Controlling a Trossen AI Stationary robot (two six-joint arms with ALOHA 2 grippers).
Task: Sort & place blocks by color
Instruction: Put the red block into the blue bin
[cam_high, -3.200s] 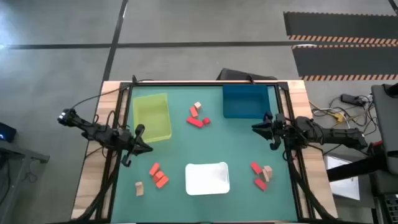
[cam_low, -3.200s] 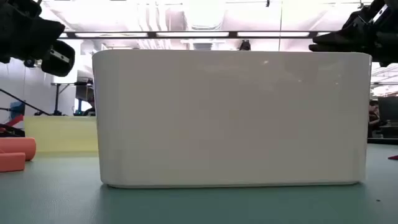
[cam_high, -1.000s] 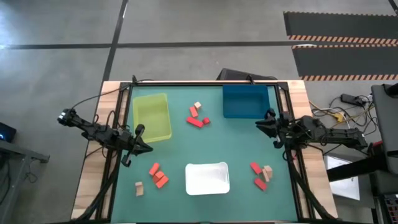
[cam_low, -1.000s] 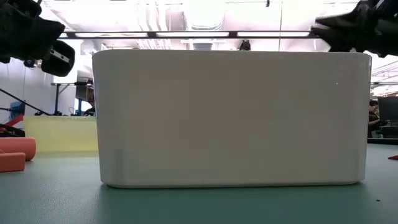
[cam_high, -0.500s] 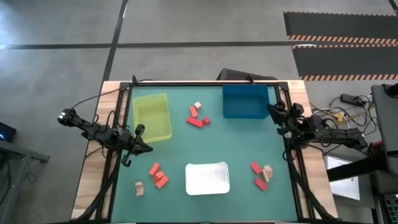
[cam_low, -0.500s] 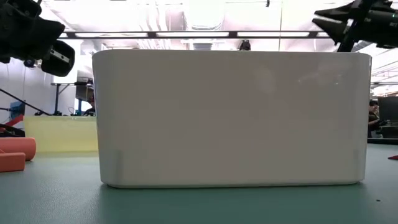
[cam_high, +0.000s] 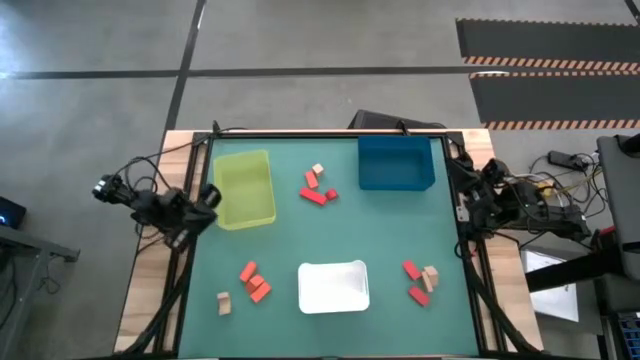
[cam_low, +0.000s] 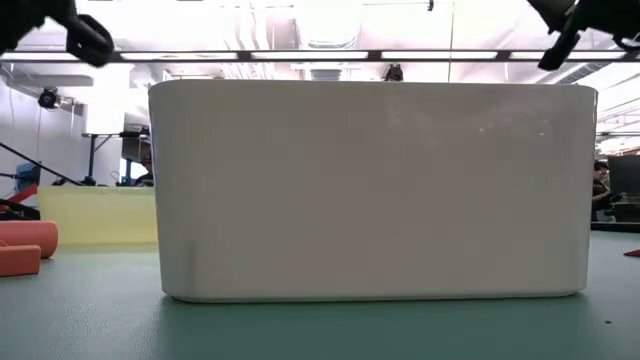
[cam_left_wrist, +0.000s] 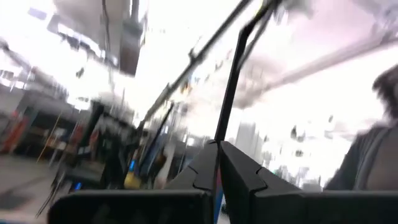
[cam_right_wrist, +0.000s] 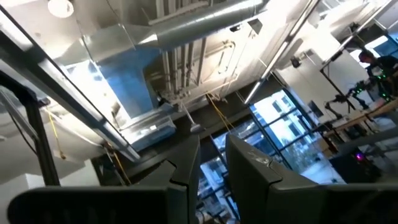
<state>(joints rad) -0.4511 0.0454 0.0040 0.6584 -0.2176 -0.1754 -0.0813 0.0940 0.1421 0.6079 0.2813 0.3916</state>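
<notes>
Small blocks lie flat on the green mat in three groups: red ones with a tan one (cam_high: 316, 186) between the trays at the back, orange-red ones (cam_high: 253, 281) with a tan one (cam_high: 224, 302) at the near left, and red and tan ones (cam_high: 421, 281) at the near right. My left gripper (cam_high: 207, 195) is at the table's left edge, beside the yellow-green tray (cam_high: 243, 188). It is shut, empty and tipped upward (cam_left_wrist: 219, 163). My right gripper (cam_high: 463, 180) is at the right edge by the blue tray (cam_high: 395, 162). It is open and points up (cam_right_wrist: 212, 163).
A white tray (cam_high: 333, 286) stands near the front edge, mid table, and fills most of the low view (cam_low: 370, 190). Cables run along the wooden border (cam_high: 150, 290) on both sides. The middle of the green mat (cam_high: 330, 230) is bare.
Both grippers have tipped upward and risen. The left one has drawn back toward the table's left edge, beside the yellow-green tray. The right one has drawn back toward the right edge and a little toward the far side. No block has moved.
</notes>
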